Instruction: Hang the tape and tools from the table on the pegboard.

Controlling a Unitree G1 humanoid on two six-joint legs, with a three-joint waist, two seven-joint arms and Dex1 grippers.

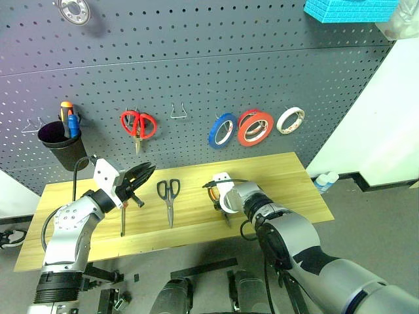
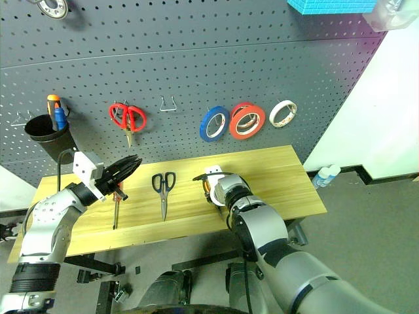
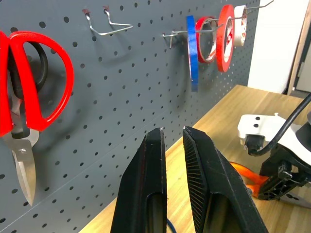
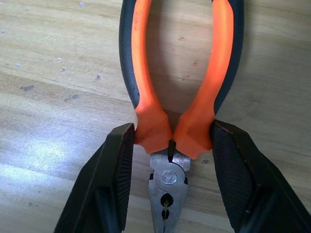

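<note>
The right gripper [image 4: 170, 145] points steeply down at the table [image 1: 288, 176] and pinches the pliers [image 4: 177, 97] — its two black fingers press on the orange-and-black handles from either side, just above the pivot, with the pliers lying flat on the wood. Seen from the head, that grip sits near the middle of the table, at about 3 o'clock from the black-handled scissors [image 1: 169, 196], which lie flat with their blades toward the near edge. At roughly 9 o'clock from those scissors lies the screwdriver [image 1: 122, 219], thin and dark, also pointing to the near edge. The left gripper [image 1: 139, 175] hovers above the screwdriver with its fingers pressed together and nothing between them, aimed level toward the pegboard [image 1: 196, 59]. On the pegboard the wide red-orange tape [image 1: 255, 127] hangs on a hook — the blue ring [image 1: 222, 129] at its 9 o'clock, a pale ring [image 1: 290, 120] at its 3 o'clock. Farther left hang the red-handled scissors [image 1: 138, 124] and a black cup [image 1: 62, 144] of tools.
</note>
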